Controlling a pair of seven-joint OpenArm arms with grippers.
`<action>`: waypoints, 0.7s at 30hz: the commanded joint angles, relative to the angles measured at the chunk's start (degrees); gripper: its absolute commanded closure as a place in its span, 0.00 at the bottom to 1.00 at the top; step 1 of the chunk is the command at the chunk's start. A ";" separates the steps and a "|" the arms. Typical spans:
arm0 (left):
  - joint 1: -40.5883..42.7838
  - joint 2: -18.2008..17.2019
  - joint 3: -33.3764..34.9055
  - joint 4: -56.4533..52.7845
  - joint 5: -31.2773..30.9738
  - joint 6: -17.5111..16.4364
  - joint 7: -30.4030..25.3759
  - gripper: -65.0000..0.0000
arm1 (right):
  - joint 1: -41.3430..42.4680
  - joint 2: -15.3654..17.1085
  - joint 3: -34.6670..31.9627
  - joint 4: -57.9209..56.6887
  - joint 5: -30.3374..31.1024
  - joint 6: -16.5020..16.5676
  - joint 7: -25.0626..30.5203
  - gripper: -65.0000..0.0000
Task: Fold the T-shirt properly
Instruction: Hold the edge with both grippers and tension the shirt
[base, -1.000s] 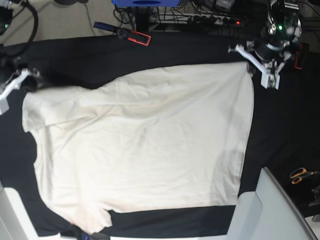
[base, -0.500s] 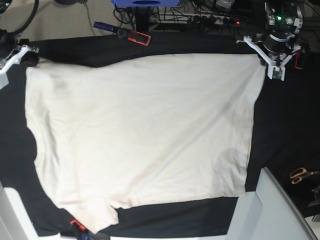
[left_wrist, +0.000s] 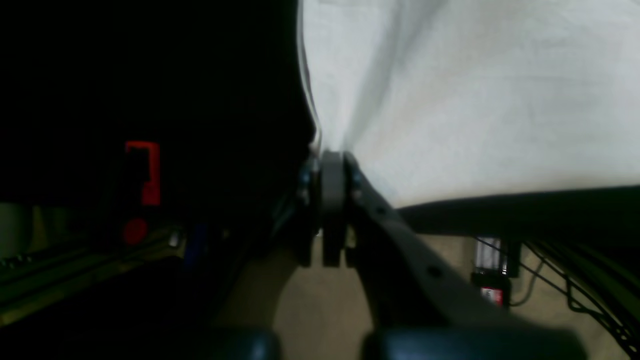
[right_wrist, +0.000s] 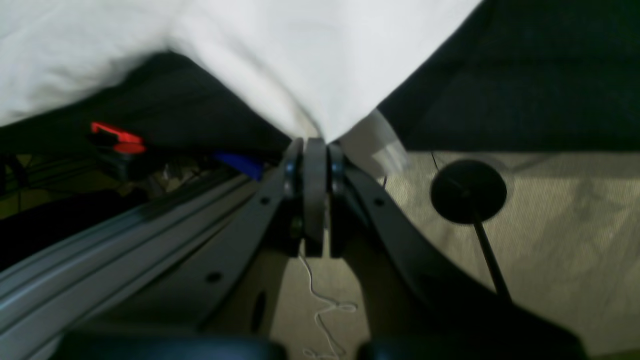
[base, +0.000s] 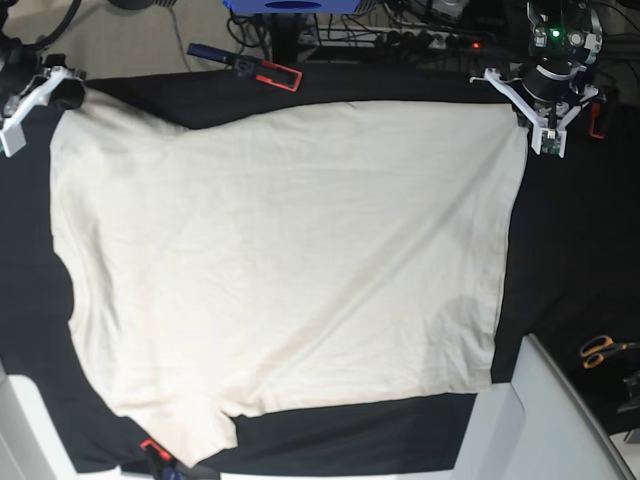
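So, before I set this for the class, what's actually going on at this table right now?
A two-armed robot is spreading a plain cream cotton T-shirt over the black table cloth. The left tool is shut on one far corner and the right tool is shut on the other, so the far edge is held up but slack between them. The shirt lies mostly flat, with light wrinkles. No fold has been made yet.

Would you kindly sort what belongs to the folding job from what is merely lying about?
Job:
- plain cream cotton T-shirt
- left gripper
- right gripper

Lying about:
- orange-handled scissors
- red-and-black clamp
- black table cloth
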 joint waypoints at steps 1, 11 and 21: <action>0.79 -0.18 -0.49 0.73 0.60 0.32 -0.69 1.00 | -0.34 0.83 0.39 1.03 0.66 0.16 0.47 1.00; -0.52 1.76 -0.31 -0.41 0.60 0.32 -0.69 1.00 | 2.47 0.83 -0.14 0.67 0.39 -0.10 0.47 1.00; -2.46 2.37 -0.40 -0.50 0.60 0.32 -0.34 1.00 | 3.88 1.36 0.39 0.59 0.31 -2.21 -1.29 1.00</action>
